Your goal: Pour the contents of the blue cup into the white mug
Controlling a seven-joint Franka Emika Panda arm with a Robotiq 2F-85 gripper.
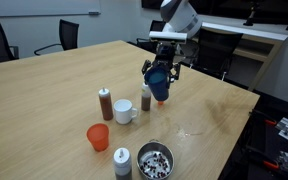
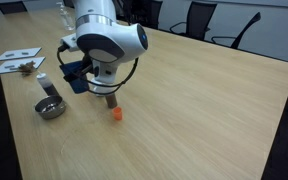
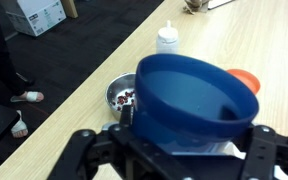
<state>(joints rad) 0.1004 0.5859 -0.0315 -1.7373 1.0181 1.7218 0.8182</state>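
The dark blue plastic tumbler [image 1: 160,80] hangs above the wooden table [image 1: 54,85], right of and a little beyond the short white ceramic mug [image 1: 125,111]. Its long axis looks tilted off upright, and the open mouth faces the wrist camera. The black Robotiq gripper [image 1: 164,66] is clenched on the tumbler's wall, with fingers [image 3: 267,148] on either side. Nothing else touches the tumbler.

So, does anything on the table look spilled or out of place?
No, a small orange cup stands upright on the table, below the blue cup in the gripper, not in the white mug.
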